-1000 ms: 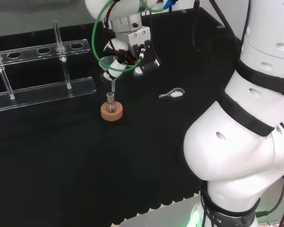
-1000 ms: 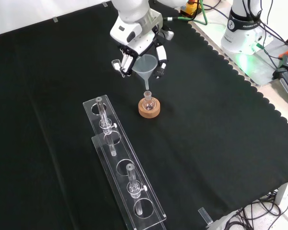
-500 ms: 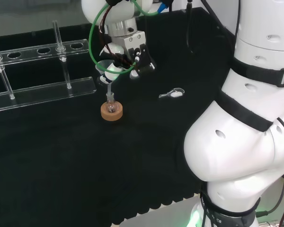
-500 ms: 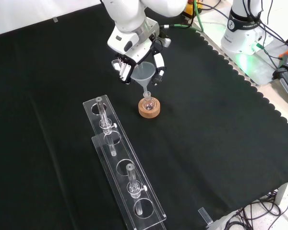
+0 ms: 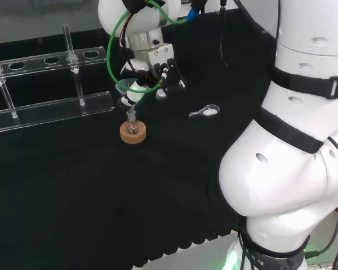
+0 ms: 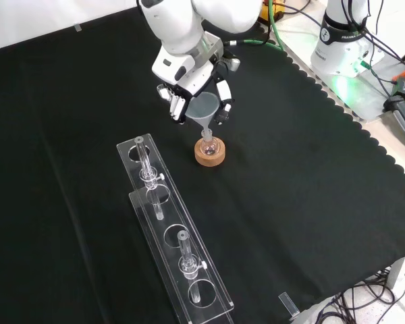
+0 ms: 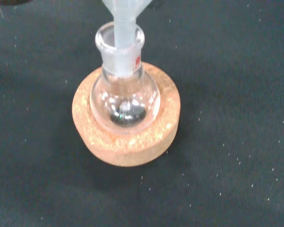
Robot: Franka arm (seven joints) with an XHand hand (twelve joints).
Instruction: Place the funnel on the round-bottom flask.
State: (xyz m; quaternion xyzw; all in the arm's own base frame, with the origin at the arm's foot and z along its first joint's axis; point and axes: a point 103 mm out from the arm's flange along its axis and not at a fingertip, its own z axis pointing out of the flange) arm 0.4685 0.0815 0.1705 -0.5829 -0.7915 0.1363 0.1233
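In the head view the hand (image 5: 152, 70) hangs just above the round-bottom flask (image 5: 132, 127), and its fingers are partly hidden behind green cabling, so the grip is hard to read here. The funnel (image 5: 127, 90) shows as a pale cone under the hand, its stem pointing down at the flask's neck. The flask sits in a cork ring (image 5: 133, 134). A clear rack (image 5: 50, 107) stands to the left with thin tubes upright in it, and a small clear spoon-like piece (image 5: 205, 111) lies on the cloth to the right.

In the front view the hand's fingers (image 6: 177, 102) and thumb curl around the funnel's cone (image 6: 204, 108), holding it upright over the flask (image 6: 209, 144).

In the wrist view the funnel's stem (image 7: 124, 28) is inside the flask's neck (image 7: 120, 52); the cone is cut off at the edge. The flask's bulb (image 7: 125, 101) looks empty.
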